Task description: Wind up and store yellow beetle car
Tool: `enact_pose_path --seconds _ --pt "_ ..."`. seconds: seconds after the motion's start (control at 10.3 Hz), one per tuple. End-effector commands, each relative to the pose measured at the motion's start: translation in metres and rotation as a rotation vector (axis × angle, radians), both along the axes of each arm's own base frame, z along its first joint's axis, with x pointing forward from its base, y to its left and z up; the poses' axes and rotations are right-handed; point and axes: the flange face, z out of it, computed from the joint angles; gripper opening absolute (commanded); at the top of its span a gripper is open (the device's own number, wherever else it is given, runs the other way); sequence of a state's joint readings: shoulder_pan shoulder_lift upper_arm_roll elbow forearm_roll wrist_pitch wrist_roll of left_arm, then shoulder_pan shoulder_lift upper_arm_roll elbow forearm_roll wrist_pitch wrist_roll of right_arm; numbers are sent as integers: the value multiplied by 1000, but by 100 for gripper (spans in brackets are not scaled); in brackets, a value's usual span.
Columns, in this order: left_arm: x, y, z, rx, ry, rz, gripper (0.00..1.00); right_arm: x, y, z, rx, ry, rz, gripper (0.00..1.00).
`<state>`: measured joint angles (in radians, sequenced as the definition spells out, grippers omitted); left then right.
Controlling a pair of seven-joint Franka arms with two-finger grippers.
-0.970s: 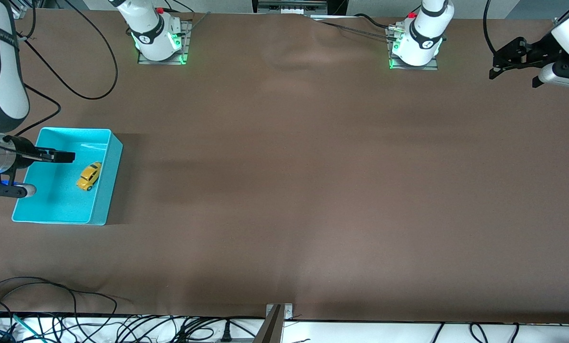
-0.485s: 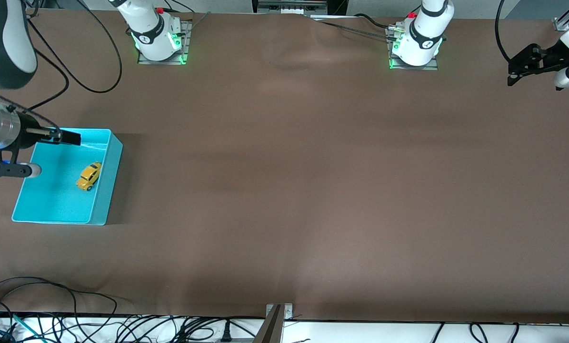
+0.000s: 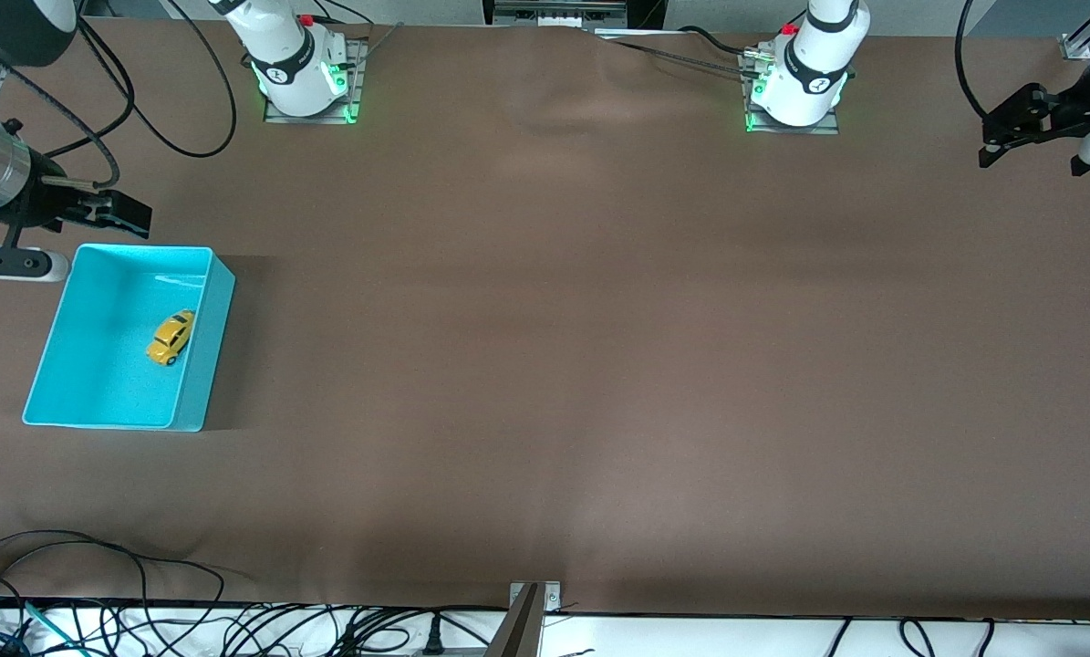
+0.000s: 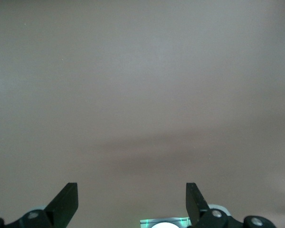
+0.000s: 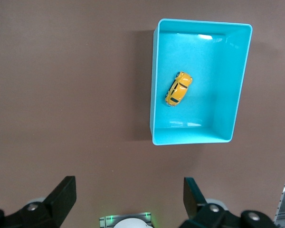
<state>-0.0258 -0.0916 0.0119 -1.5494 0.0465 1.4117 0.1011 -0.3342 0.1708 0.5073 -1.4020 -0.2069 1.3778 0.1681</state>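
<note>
The yellow beetle car [image 3: 171, 337] lies on the floor of the turquoise bin [image 3: 209, 351], at the right arm's end of the table. It rests close to one long wall, on its wheels. The right wrist view looks down on the car [image 5: 178, 88] inside the bin [image 5: 153, 99]. My right gripper [image 3: 96, 242] hangs open and empty in the air, over the table just outside the bin's rim. Its dark fingertips [image 5: 66, 192] frame bare cloth. My left gripper [image 3: 1032, 157] is open and empty, high over the table's edge at the left arm's end; its wrist view shows the gripper [image 4: 132, 197] over plain brown cloth.
Brown cloth [image 3: 554, 319] covers the table. The two arm bases [image 3: 306, 78] [image 3: 795, 87] stand with green lights at the edge farthest from the front camera. A black cable [image 3: 171, 119] loops near the right arm's base. Tangled cables [image 3: 143, 620] run along the nearest edge.
My right gripper has risen and drawn back from over the bin to just outside its rim. The left gripper has pulled toward the table's end. The car has not moved.
</note>
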Motion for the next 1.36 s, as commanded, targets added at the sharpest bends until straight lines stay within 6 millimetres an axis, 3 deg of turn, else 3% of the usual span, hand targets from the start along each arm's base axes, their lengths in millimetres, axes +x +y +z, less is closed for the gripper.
enact_pose_path --seconds 0.0,0.39,0.68,1.26 --pt "-10 5 -1 -38 -31 21 100 -16 2 22 30 -59 -15 100" --pt "-5 -4 -5 -30 -20 48 100 -16 -36 17 92 -48 -60 100" --pt "-3 -4 -8 -30 -13 48 100 -29 -41 -5 80 -70 -66 100" --pt "-2 -3 -9 -30 -12 49 100 -26 -44 -5 86 -75 -81 100"
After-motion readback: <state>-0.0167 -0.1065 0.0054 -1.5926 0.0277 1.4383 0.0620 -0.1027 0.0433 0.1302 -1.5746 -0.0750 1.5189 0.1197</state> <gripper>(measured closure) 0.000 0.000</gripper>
